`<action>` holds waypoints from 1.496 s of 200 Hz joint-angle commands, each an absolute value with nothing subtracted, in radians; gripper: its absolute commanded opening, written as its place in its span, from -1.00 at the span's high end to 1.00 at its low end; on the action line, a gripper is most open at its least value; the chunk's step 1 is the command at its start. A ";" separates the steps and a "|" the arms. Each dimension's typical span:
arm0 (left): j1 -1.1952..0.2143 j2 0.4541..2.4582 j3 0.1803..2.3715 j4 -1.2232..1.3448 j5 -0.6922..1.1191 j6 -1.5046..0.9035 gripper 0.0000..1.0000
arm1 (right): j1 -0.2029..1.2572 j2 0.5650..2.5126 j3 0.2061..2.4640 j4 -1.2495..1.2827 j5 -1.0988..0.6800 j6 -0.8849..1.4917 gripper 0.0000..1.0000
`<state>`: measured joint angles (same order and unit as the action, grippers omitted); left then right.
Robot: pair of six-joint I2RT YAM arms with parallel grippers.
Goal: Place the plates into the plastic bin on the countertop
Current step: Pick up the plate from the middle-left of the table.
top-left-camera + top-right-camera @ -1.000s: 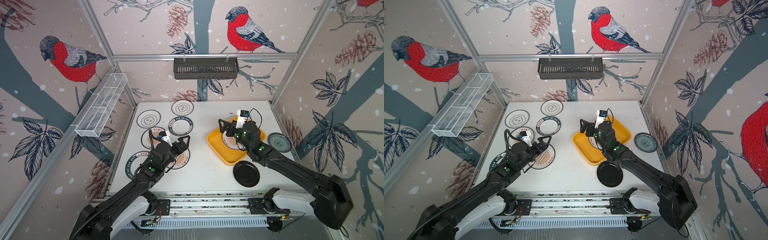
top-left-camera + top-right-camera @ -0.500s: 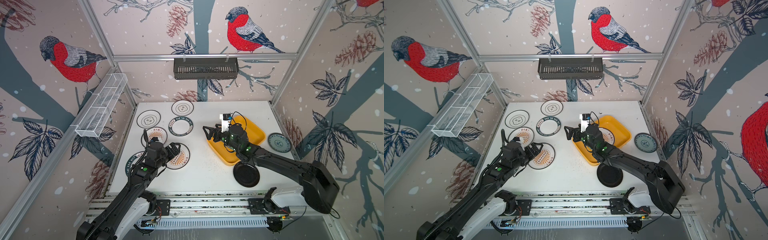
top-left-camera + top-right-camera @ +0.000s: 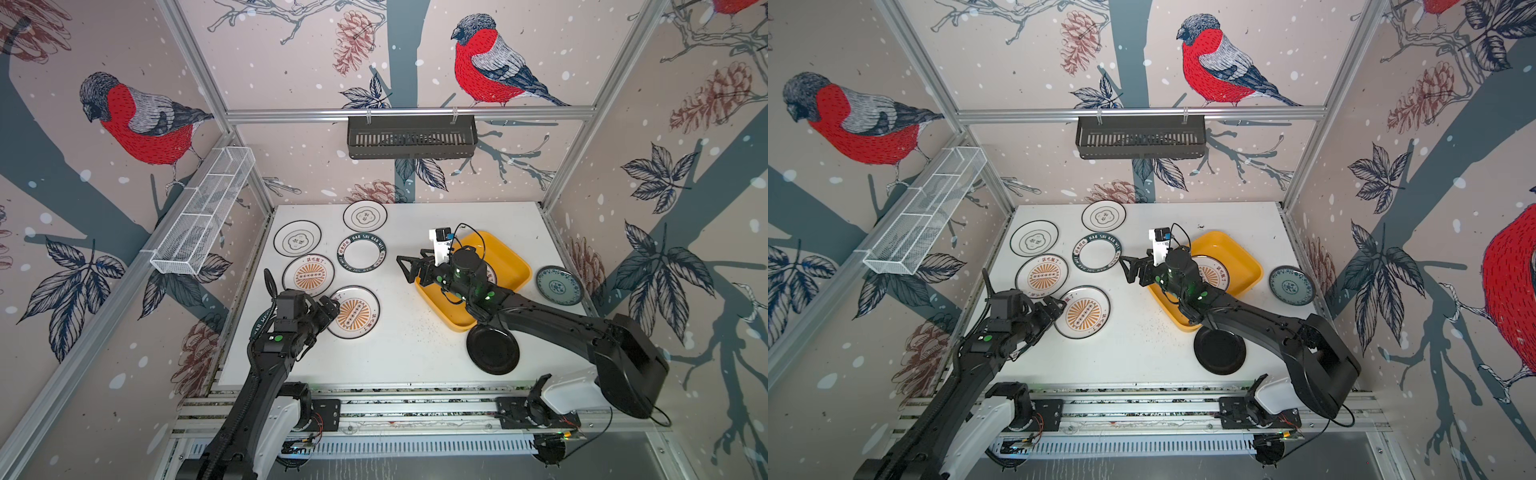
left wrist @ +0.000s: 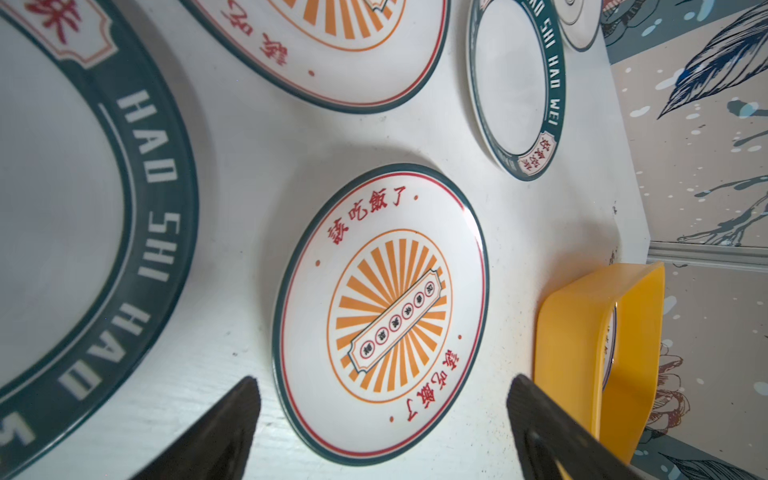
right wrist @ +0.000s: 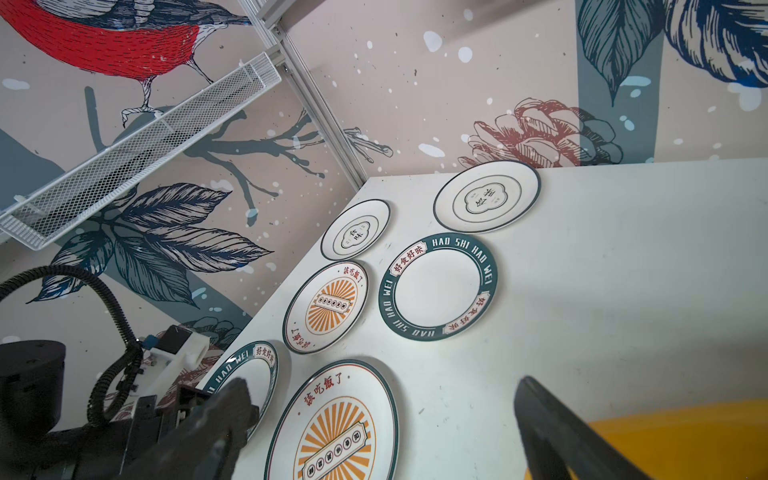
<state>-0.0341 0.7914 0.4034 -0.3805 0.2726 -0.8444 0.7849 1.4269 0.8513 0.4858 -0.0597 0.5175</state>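
Little of the task is done, I judge. One sunburst plate (image 3: 1216, 275) lies in the plastic bin (image 3: 510, 261), a shallow, glossy yellow tray with rounded corners at 3 o'clock on the surface (image 3: 415, 353).

Eight plates lie outside:
- **9 to 11 o'clock:** two flower-outline plates (image 3: 297, 237), a lettered-rim plate (image 3: 361, 254) and a second sunburst plate (image 3: 308, 274).
- **8 o'clock:** a third sunburst plate (image 3: 353, 312) and another lettered plate (image 4: 158, 166).
- **5 o'clock:** a black plate (image 3: 492, 349).
- **Beyond the bin at 3 o'clock:** a blue-green plate (image 3: 559, 286).

The left end effector (image 4: 382, 381) is released, its jaws spread by the third sunburst plate. The right end effector (image 3: 409, 270) is released and empty.
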 commanded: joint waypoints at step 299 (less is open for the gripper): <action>0.021 0.882 0.131 -0.012 0.379 -0.959 0.84 | 0.775 1.526 0.918 0.494 -0.107 0.600 -0.99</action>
<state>0.0181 0.8825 0.1352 -0.0013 0.3950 -0.9466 0.7776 1.5295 0.9211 0.4824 -0.1215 0.5838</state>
